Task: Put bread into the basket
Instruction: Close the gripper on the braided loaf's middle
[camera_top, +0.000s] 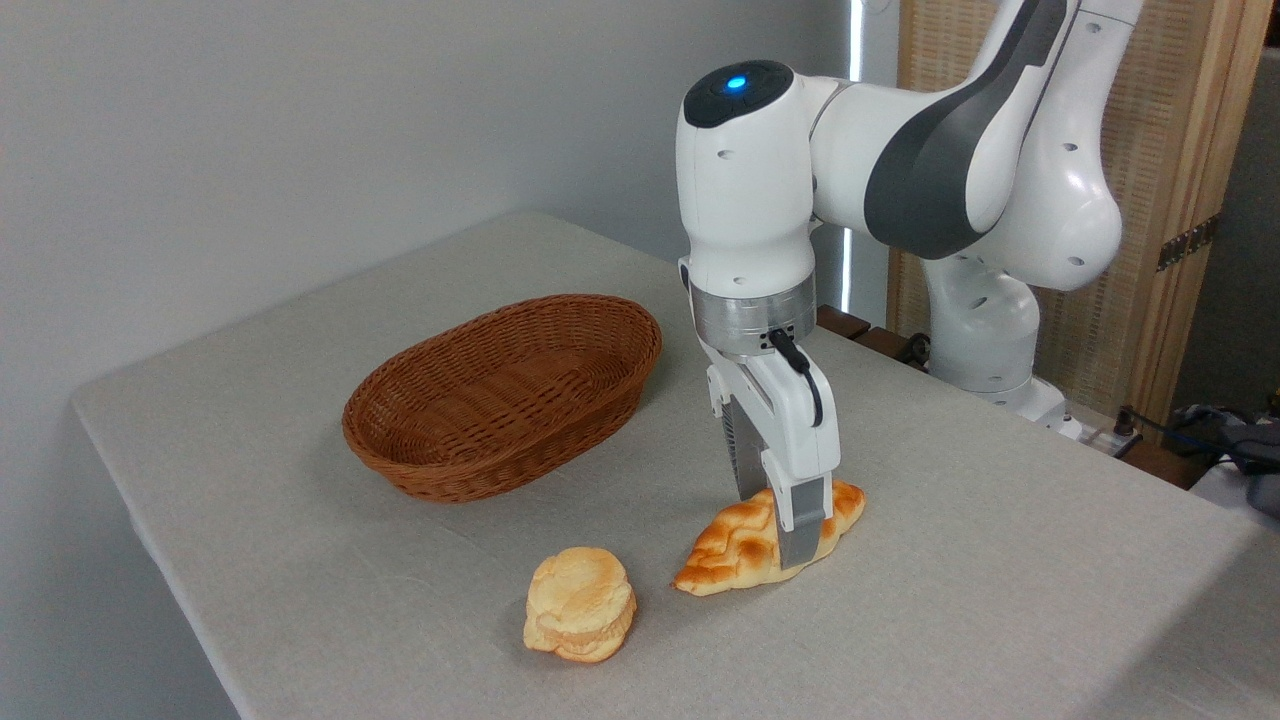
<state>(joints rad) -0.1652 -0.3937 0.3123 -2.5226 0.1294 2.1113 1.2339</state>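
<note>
The bread (735, 548), a braided golden-orange loaf, lies on the table in front of the middle. My gripper (775, 525) points straight down over its right half. One finger stands at the loaf's near side and the other at its far side. Both fingers sit right at the crust, and whether they press it does not show. The loaf rests on the cloth. The basket (505, 395), oval reddish-brown wicker, stands empty to the left and further back, about a hand's width from the arm.
A small round pale-yellow layered bun (580, 604) lies on the table left of the loaf, near the front edge. The arm's base (985, 340) rises at the back right. The grey table (980, 600) drops off at the front left and the right.
</note>
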